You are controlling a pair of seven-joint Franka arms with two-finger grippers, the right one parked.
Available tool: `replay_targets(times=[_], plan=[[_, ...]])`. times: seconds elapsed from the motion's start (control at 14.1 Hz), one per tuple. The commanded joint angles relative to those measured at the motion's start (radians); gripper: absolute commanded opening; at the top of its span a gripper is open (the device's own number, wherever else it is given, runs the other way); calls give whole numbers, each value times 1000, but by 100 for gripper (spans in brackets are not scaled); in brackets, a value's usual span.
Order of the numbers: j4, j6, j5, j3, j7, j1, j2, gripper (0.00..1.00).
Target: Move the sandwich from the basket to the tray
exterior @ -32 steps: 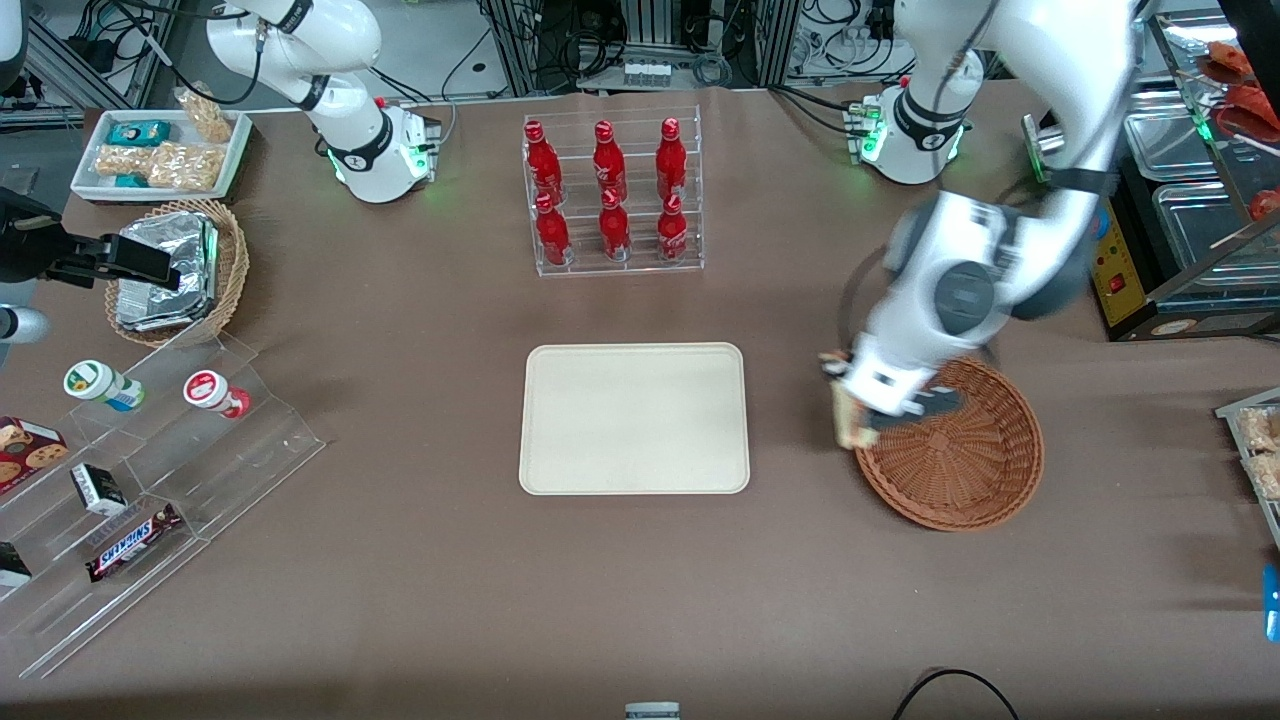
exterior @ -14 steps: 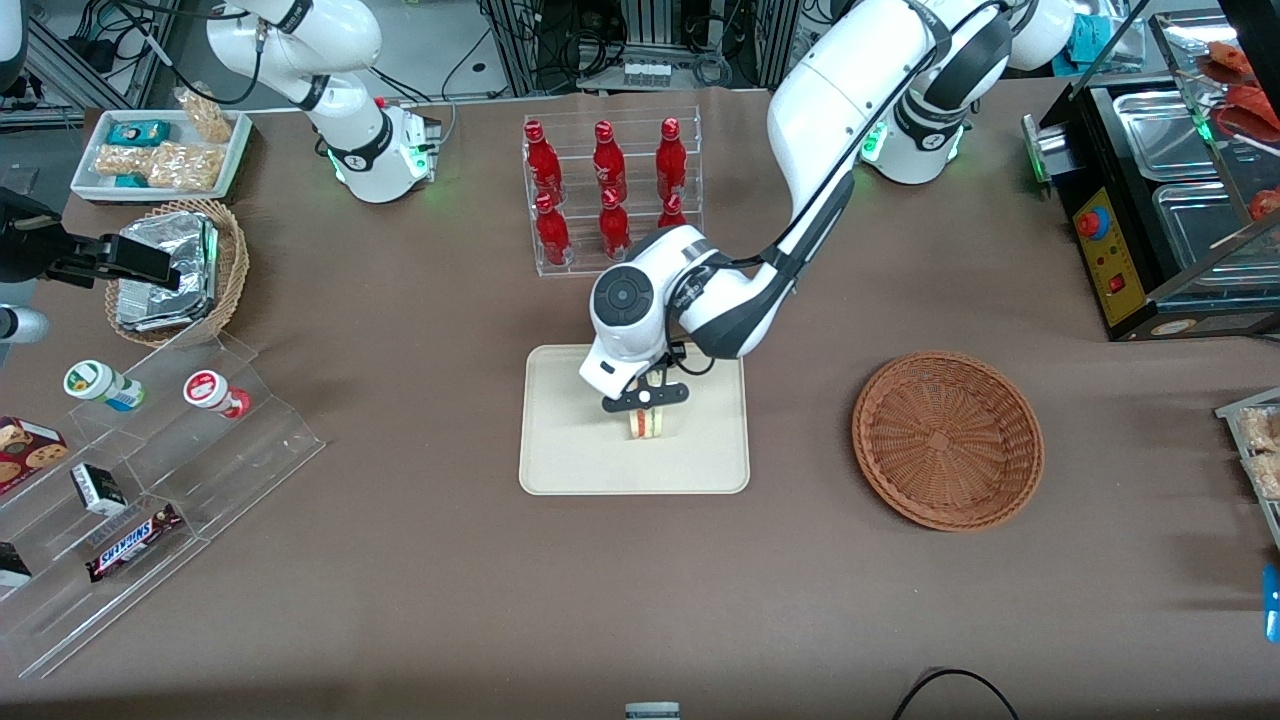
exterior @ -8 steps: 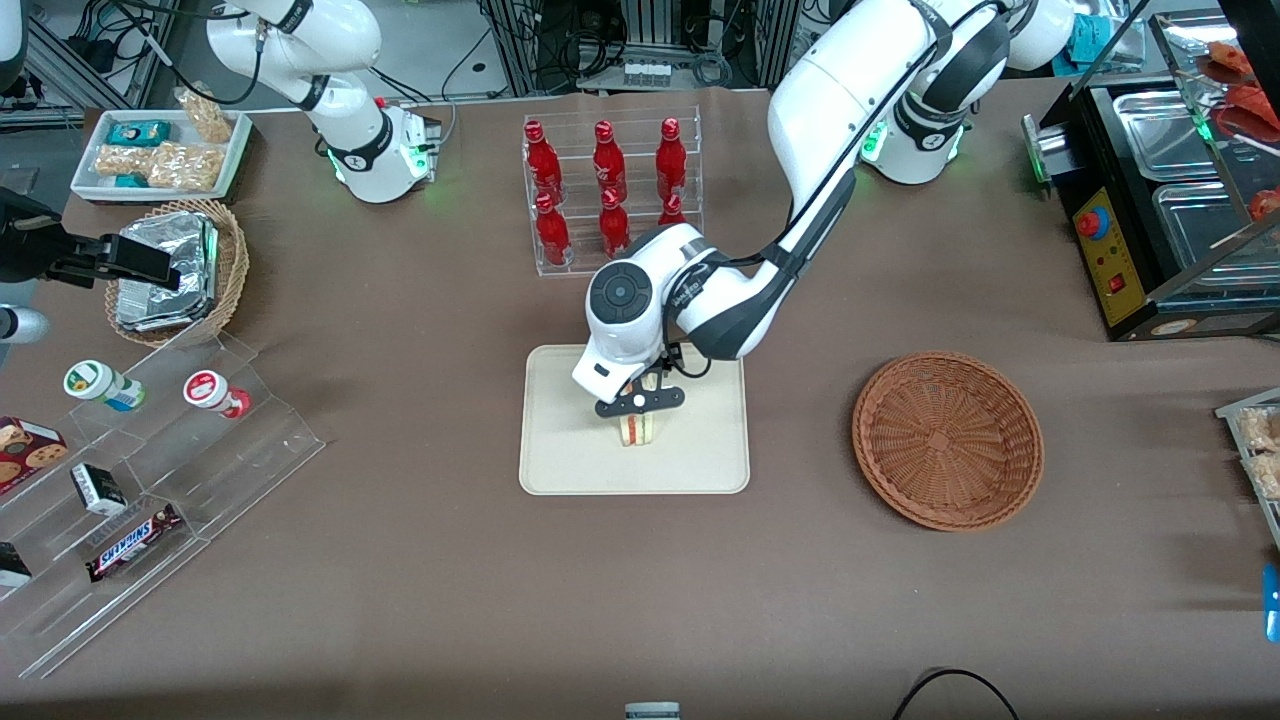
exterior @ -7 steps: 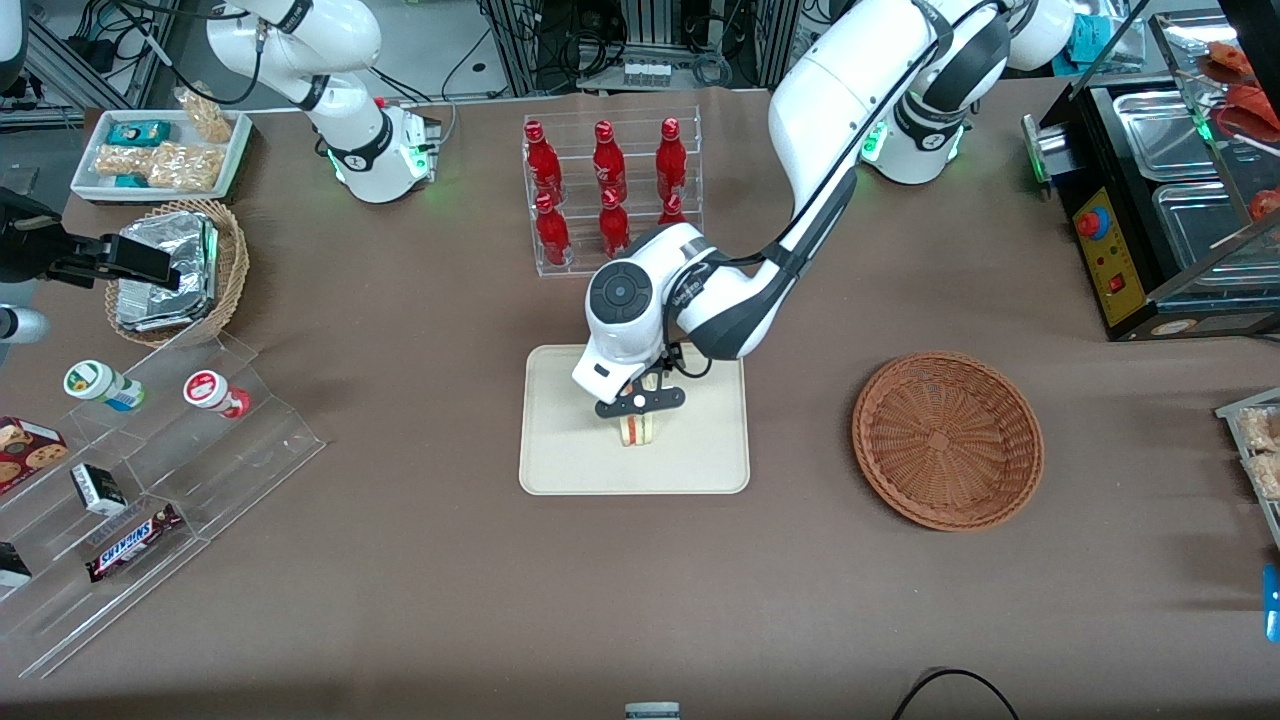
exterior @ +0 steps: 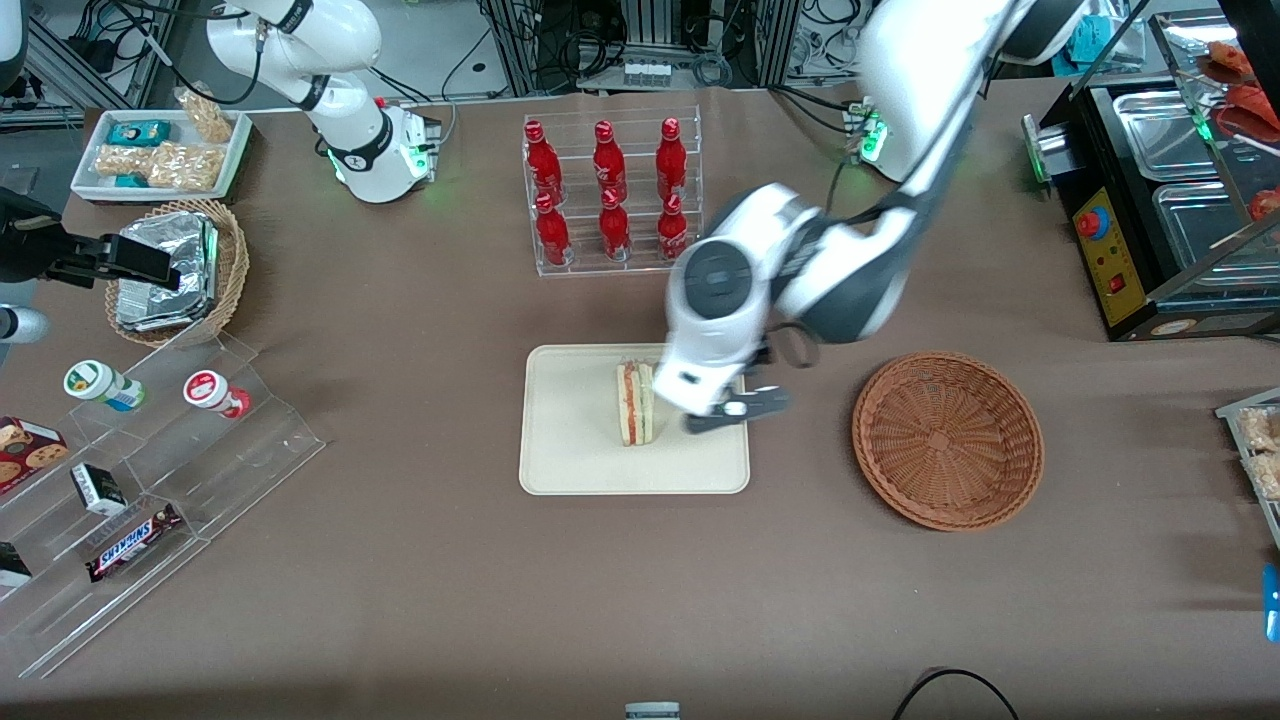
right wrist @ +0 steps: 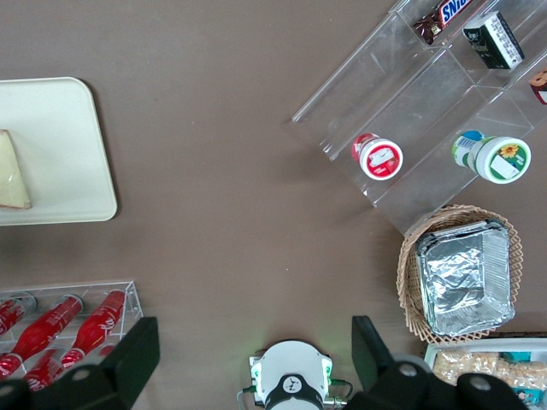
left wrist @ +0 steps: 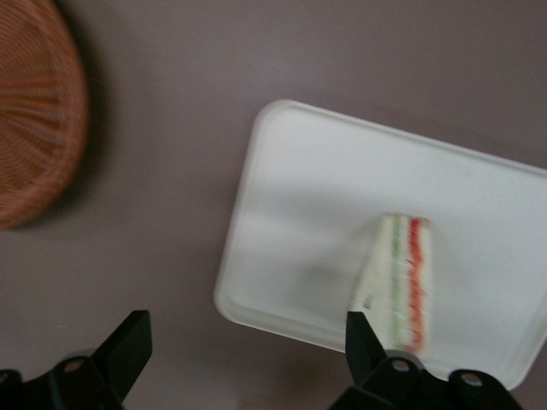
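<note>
The sandwich (exterior: 635,403) stands on edge on the cream tray (exterior: 580,455), its red and green filling lines showing. It also shows in the left wrist view as the sandwich (left wrist: 400,282) on the tray (left wrist: 316,196). My left gripper (exterior: 738,411) hangs open and holds nothing, above the tray's edge that faces the basket, beside the sandwich and apart from it. Its gripper (left wrist: 248,342) fingers stand wide apart. The reddish-brown basket (exterior: 948,440) is empty and lies toward the working arm's end; the basket (left wrist: 34,111) shows again there.
A clear rack of red bottles (exterior: 611,195) stands farther from the camera than the tray. Toward the parked arm's end are a tan basket of foil packets (exterior: 175,270), a white snack tray (exterior: 160,150) and an acrylic stepped shelf (exterior: 150,470). A black appliance (exterior: 1170,200) stands at the working arm's end.
The gripper has let go of the sandwich, opened, risen and swung toward the basket. The sandwich stays standing on the tray.
</note>
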State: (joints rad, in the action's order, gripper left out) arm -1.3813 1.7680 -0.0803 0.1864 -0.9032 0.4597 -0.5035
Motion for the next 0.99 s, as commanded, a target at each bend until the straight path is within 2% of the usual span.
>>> replay_targets(times=[0.0,0.21,0.5,0.71,0.92], plan=[[-247,-39,60,7,210,-142,251,100],[-242,-272,59,4,421,-289,371,100],[-243,-380,59,4,609,-470,457,100],[-271,-407,53,1,610,-521,531,100],[-375,-386,53,-10,629,-529,627,100]])
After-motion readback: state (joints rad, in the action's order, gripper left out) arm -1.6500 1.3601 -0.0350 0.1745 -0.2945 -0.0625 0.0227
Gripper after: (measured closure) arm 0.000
